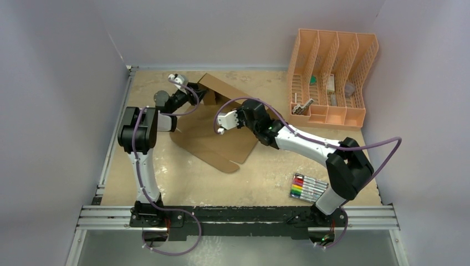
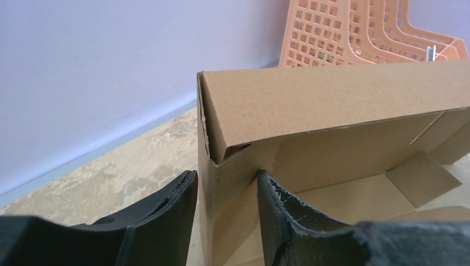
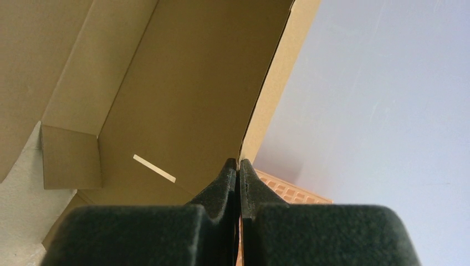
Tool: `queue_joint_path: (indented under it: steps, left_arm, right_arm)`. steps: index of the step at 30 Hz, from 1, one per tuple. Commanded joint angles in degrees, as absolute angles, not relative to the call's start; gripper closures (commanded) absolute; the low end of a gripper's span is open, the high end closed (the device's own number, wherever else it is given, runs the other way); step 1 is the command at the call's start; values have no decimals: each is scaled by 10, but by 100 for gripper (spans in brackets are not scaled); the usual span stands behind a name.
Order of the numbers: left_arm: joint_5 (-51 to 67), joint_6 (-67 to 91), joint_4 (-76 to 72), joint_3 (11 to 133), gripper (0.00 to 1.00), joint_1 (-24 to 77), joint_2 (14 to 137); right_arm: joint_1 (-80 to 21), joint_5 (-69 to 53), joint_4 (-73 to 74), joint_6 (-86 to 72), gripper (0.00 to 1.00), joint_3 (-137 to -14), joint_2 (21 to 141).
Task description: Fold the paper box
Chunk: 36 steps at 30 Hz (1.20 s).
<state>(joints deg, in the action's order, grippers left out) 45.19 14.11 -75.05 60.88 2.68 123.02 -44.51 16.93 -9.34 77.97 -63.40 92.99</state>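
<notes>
The paper box [image 1: 213, 141] is a brown cardboard sheet lying flat mid-table, with its far wall raised. In the left wrist view the box [image 2: 332, 100] shows the folded-over wall and its left corner. My left gripper [image 2: 221, 173] is at that corner [image 1: 200, 97], one finger on each side and not yet closed on the cardboard. My right gripper [image 1: 244, 106] reaches over the sheet to the raised wall. In the right wrist view its jaws [image 3: 238, 162] are pressed together on the thin edge of the box wall [image 3: 183, 83].
A peach slotted organizer [image 1: 332, 77] with small items stands at the back right, to the right of the box. A pack of coloured markers [image 1: 307, 187] lies near the right arm's base. Lilac walls close in the table on three sides.
</notes>
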Motion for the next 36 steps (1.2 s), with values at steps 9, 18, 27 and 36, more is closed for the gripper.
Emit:
queue_joint_path:
  steps: [9, 18, 27, 36]
  left_arm:
    - [273, 120, -831, 579, 85, 49, 1206]
    - [51, 46, -832, 479, 87, 95, 1143]
    - [-223, -37, -839, 427, 85, 169, 1106]
    - [-439, -124, -904, 417, 79, 242, 1101]
  right_arm:
    - [-460, 91, -13, 751, 100, -663, 949]
    - [-459, 80, -2, 713, 100, -691, 946]
    - [-460, 70, 10, 698, 100, -700, 946]
    - [-460, 54, 14, 682, 100, -700, 941]
